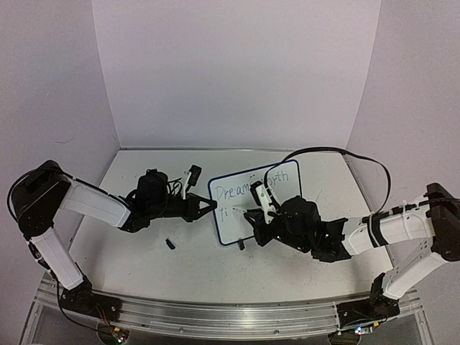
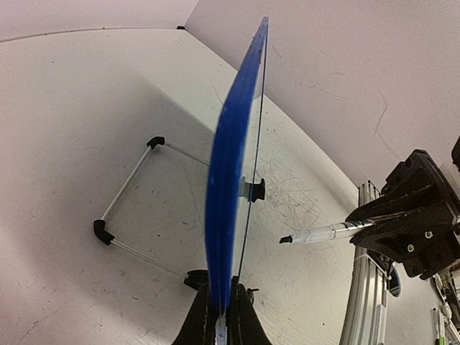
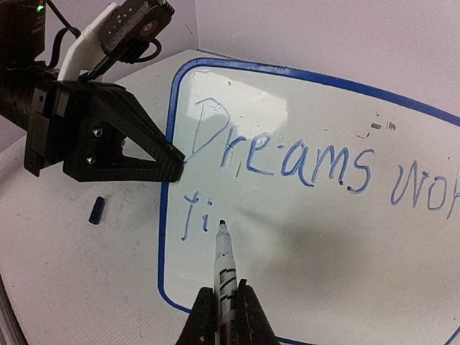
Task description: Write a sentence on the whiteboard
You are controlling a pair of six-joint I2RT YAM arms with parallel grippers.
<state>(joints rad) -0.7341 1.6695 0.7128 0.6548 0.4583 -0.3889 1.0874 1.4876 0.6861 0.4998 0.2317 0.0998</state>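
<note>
The whiteboard (image 1: 248, 192) with a dark blue rim stands tilted at the table's middle. The sentence (image 3: 287, 154) so reads "Dreams worth" in blue on the top line, with "fi" (image 3: 194, 215) below it. My left gripper (image 1: 208, 206) is shut on the board's left rim; the board shows edge-on (image 2: 228, 158) between its fingers (image 2: 223, 305). My right gripper (image 3: 226, 309) is shut on a clear whiteboard marker (image 3: 226, 259). The marker's tip sits just right of the "fi". In the left wrist view the marker (image 2: 323, 233) is a short gap off the board face.
A small dark blue marker cap (image 3: 95, 210) lies on the table left of the board, also in the top view (image 1: 170, 244). The board's wire stand with black feet (image 2: 129, 187) rests behind it. Purple walls enclose the table on three sides.
</note>
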